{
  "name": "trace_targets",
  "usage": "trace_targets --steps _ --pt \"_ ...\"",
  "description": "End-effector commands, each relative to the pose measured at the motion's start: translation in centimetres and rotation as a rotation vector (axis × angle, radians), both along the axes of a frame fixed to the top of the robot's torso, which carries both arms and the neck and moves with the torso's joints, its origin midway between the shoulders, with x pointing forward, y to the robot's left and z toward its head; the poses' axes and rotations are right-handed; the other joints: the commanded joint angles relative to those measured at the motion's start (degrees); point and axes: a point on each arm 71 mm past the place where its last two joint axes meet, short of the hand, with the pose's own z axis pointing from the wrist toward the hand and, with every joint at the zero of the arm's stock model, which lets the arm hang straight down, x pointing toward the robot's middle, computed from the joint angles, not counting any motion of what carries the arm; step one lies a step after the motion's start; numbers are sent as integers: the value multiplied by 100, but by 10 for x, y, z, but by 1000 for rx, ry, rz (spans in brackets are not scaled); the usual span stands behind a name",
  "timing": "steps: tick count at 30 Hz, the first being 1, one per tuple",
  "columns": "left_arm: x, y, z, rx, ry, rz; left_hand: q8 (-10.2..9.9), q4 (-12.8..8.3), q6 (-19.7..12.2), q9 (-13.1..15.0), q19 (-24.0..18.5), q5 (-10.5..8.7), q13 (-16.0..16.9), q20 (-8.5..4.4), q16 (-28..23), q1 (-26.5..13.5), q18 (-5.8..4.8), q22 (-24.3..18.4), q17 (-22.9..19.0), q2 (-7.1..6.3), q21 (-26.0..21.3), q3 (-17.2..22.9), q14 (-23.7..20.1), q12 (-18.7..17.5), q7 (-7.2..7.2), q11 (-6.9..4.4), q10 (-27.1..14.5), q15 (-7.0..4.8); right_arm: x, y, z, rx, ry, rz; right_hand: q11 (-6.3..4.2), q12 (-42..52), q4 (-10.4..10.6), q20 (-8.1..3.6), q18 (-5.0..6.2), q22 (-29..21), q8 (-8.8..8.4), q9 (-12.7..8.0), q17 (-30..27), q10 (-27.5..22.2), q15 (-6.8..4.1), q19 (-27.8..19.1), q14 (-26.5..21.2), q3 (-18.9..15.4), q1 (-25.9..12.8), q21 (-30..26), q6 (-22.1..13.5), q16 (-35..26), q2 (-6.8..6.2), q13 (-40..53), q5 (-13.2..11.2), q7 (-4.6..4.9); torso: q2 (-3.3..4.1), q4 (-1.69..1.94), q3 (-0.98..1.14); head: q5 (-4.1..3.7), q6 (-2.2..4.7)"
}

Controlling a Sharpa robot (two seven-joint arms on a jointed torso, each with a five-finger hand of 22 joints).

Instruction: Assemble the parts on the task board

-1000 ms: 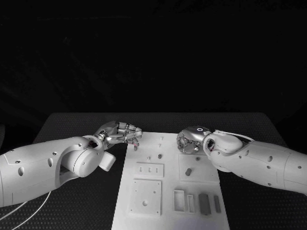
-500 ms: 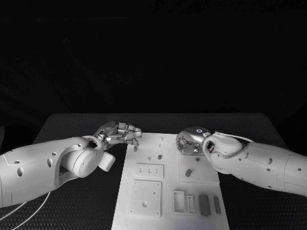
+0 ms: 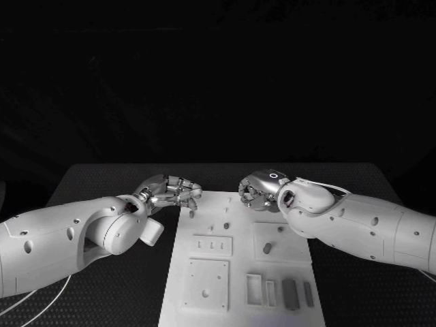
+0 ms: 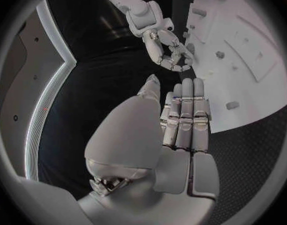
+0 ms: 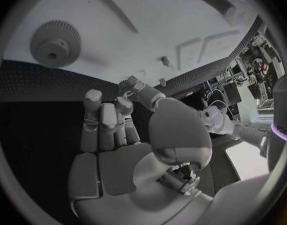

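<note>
Darkness is filling the room behind a black desk (image 3: 100, 174), and a white board (image 3: 240, 262) is lying along its middle. At the board's far left corner, the left hand (image 3: 169, 190) is hovering with its fingers curled in, holding nothing that I can see. Small parts (image 3: 267, 248) are sitting on the board, and two dark pieces (image 3: 291, 293) are lying near its near edge. At the far right, the right hand (image 3: 260, 191) is hanging over the board, fingers slightly apart, gripping a small part; a gear (image 5: 54, 44) is resting on the board just beyond its fingertips.
</note>
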Motion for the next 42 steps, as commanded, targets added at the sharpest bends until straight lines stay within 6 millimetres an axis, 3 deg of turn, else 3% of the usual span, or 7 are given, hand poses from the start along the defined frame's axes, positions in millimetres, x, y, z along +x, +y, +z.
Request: trace_targets --steps 1,18,42 --pt "0 -3 2 -10 -8 -13 -28 -3 -36 -8 13 -38 0 -46 -29 -14 33 -7 9 -15 -35 -26 36 -24 10 34 -4 -12 2 8 2 -5 -15 11 -80 27 3 -30 147 87 22 14 -8 -60 -33 -3 38 26 -13 29 680 38 -3 -5 -2 16 4 5 4 7 20" --pt "1 -7 2 -11 -8 -21 -25 -3 -33 -7 15 -38 3 -47 -37 -14 30 -7 20 -10 -39 -26 38 -27 10 32 2 -12 15 37 2 -8 -77 3 -82 22 0 -38 147 83 17 29 -20 -54 -38 3 41 38 -8 29 670 38 5 -16 -1 16 5 19 2 15 44" --pt "2 -8 3 -11 -11 -21 -24 -4 -35 -8 18 -38 6 -51 -52 -11 27 -7 38 -7 -47 -28 42 -35 11 31 8 -13 18 46 -11 -70 -76 -1 -82 16 -3 -46 147 81 13 45 -32 -50 -40 7 44 50 -1 28 664 39 10 -28 -1 16 11 7 6 53 16"
